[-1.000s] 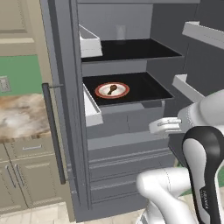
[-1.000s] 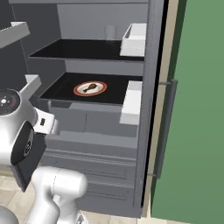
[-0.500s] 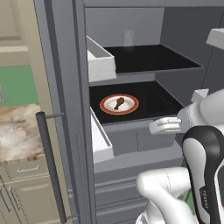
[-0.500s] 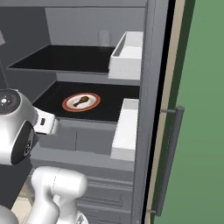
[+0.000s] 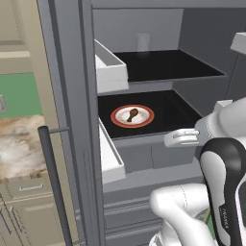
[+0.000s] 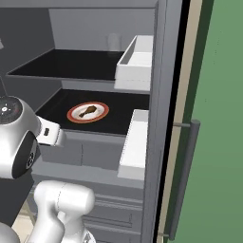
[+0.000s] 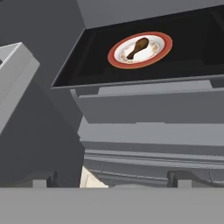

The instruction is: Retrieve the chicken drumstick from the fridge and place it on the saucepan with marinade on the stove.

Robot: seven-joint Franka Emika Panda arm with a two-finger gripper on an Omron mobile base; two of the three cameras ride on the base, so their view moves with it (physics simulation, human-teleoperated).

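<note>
The fridge [image 5: 72,96] [image 6: 161,95] stands open in front of me. On its lower dark shelf lies a white plate with a red rim [image 5: 116,118] [image 6: 72,115] [image 7: 114,59], and on it the brown chicken drumstick [image 5: 131,114] [image 6: 87,112] [image 7: 138,47]. My gripper [image 5: 168,139] [image 6: 60,137] [image 7: 111,179] is open and empty. It hovers just outside the shelf's front edge, below and to the right of the plate, over the drawer front [image 7: 144,113]. The saucepan, marinade and stove are out of view.
White door bins [image 5: 110,72] [image 6: 137,59] flank the shelves, with lower ones [image 5: 111,156] [image 6: 135,142] beside the drawers. A pale translucent cup [image 5: 142,42] [image 6: 112,42] stands on the upper shelf. Long bar handles [image 5: 53,182] [image 6: 182,175] jut from the doors. A marbled counter [image 5: 19,149] lies left.
The base has driven closer to the fridge, so the shelves and plate loom larger in both base views. The gripper stays open in front of the lower shelf.
</note>
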